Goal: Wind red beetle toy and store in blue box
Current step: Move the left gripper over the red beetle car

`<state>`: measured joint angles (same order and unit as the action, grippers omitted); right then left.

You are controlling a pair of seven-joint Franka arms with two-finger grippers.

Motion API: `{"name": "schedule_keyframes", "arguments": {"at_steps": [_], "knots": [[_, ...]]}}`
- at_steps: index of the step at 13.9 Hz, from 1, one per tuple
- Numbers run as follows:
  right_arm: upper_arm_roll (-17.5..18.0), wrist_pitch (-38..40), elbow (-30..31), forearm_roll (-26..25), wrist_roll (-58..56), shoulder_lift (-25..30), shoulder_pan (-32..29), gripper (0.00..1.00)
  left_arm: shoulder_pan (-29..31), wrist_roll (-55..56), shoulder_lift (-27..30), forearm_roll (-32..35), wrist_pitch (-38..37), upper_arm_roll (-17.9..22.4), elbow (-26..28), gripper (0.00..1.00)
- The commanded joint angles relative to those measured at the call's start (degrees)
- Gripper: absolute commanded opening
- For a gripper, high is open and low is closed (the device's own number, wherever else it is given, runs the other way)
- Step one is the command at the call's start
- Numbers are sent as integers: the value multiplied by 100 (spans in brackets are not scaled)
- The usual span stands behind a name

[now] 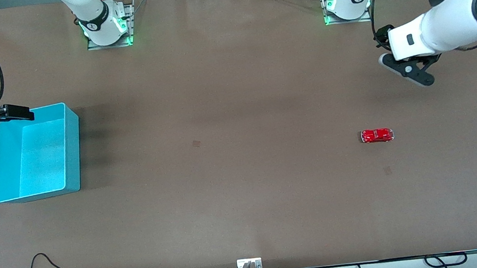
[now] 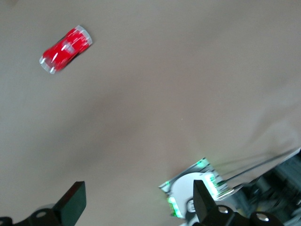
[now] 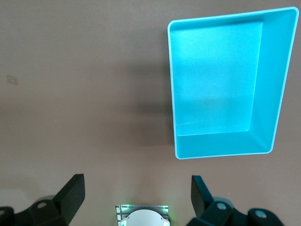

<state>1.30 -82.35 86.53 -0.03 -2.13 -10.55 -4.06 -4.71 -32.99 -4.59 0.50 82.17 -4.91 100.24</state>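
Judging by how things are lying, the task is sitting at its very start: the red beetle toy (image 1: 377,135), a tiny glossy red plastic car with a rounded body and silvery ends, is resting on its wheels on the bare brown table (image 1: 236,189), untouched by either arm, so all the steps look to be still ahead, namely gripping it, winding it and storing it. Taking the blue box (image 1: 71,147) as the landmark, a light-blue rectangular plastic bin with tall plain walls and a paler rim, the toy is lying well apart from it toward the left arm's end of the table, at about the same distance from the front camera as the box's nearer part. The box is standing upright toward the right arm's end, and its floor is showing bare in both the front view and the right wrist view (image 3: 221,84): it is holding 0 items. The left gripper (image 1: 408,68) is hanging in the air with its 2 fingers spread apart and nothing between them, over bare table far from the box, and its wrist view is showing the toy (image 2: 66,49) off to one side. The right gripper (image 1: 17,112) is waiting over the box's corner rim, fingers likewise spread wide and pinching nothing.
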Motion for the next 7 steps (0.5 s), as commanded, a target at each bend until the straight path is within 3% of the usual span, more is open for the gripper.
{"name": "schedule_keyframes", "arguments": {"at_steps": [1, 3, 7], "knots": [[28, 123, -31, 38, -33, 45, 2, 100, 84, -1634, -506, -32, 508, 8, -49, 100], [28, 123, -13, 38, -42, 36, -16, 100, 110, -2498, -787, 46, 939, 25, 64, 100], [28, 123, -13, 38, -50, 27, -7, 100, 329, -4036, -823, 372, 3441, 34, 1390, 100]]}}
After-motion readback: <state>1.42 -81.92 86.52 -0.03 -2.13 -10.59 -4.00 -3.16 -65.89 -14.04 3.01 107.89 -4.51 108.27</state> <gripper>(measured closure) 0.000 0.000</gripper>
